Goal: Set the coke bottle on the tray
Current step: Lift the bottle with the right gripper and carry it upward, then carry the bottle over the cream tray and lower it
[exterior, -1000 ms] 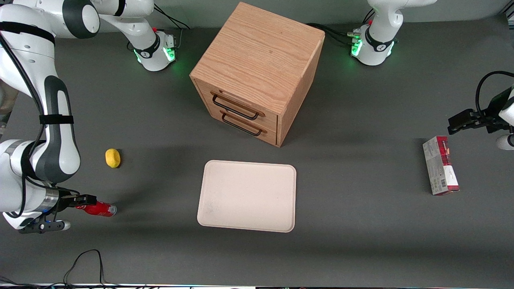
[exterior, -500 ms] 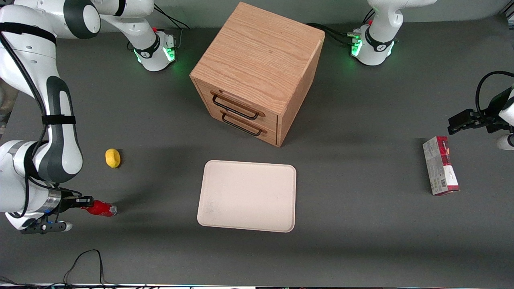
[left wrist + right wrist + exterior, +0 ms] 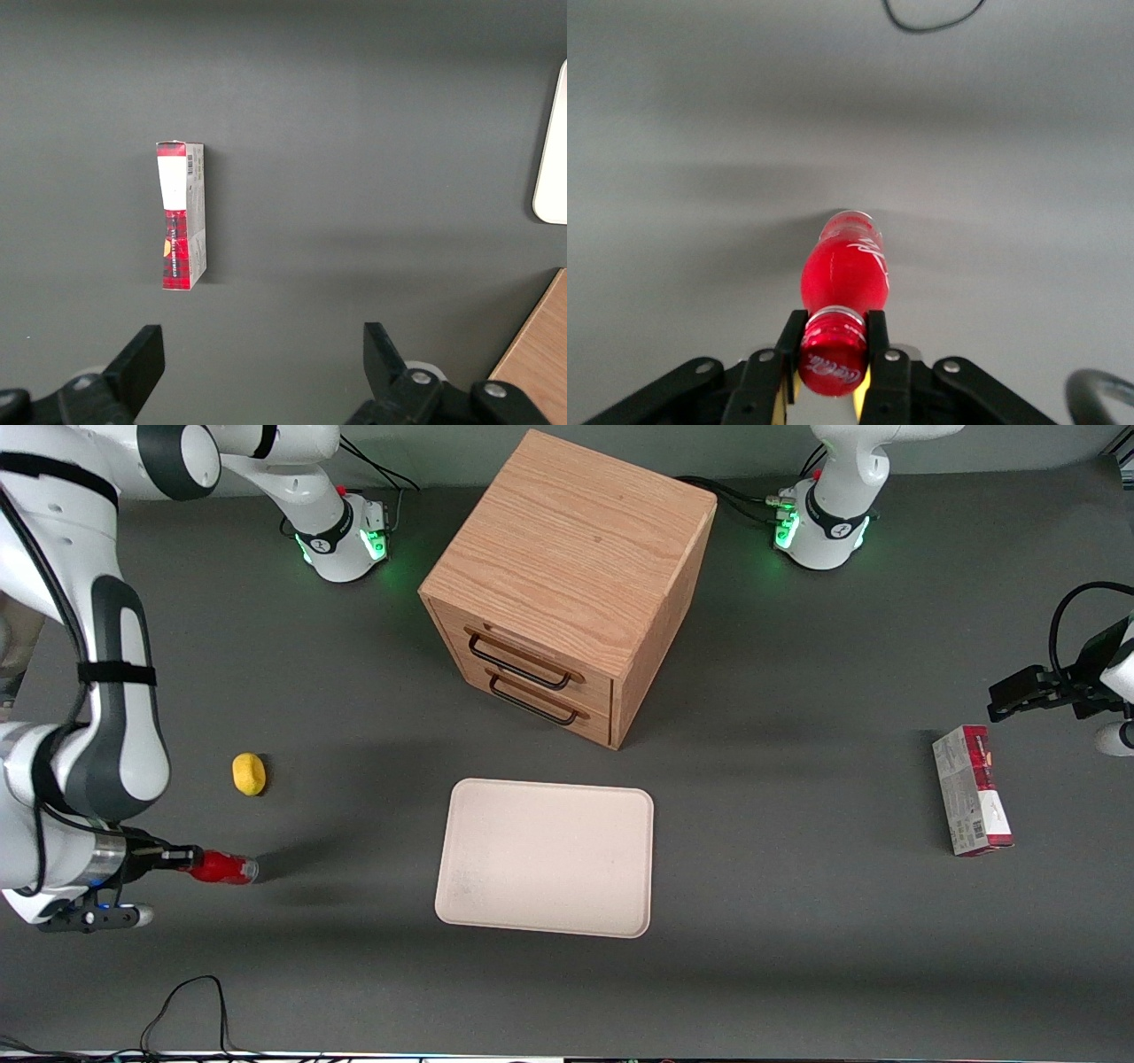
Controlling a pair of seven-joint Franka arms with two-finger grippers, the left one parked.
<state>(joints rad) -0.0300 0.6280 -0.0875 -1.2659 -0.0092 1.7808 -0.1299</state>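
The coke bottle [image 3: 220,867] is small and red, held upright with its silvery base end pointing down at the table. My right gripper [image 3: 182,858] is shut on its red cap at the working arm's end of the table and holds it just above the grey table. In the right wrist view the two black fingers [image 3: 790,341] clamp the cap of the coke bottle [image 3: 842,274], with the gripper [image 3: 833,341] closed round it. The cream-white tray [image 3: 546,856] lies flat in front of the drawer cabinet, nearer the front camera, well apart from the bottle.
A yellow lemon-like lump [image 3: 249,773] lies on the table near the bottle, farther from the camera. A wooden two-drawer cabinet [image 3: 567,584] stands mid-table. A red-and-grey carton [image 3: 972,802] lies toward the parked arm's end; it also shows in the left wrist view [image 3: 181,228].
My gripper has closed on the bottle's cap and lifted it slightly; bottle and gripper shifted a little farther from the camera. Nothing else moved.
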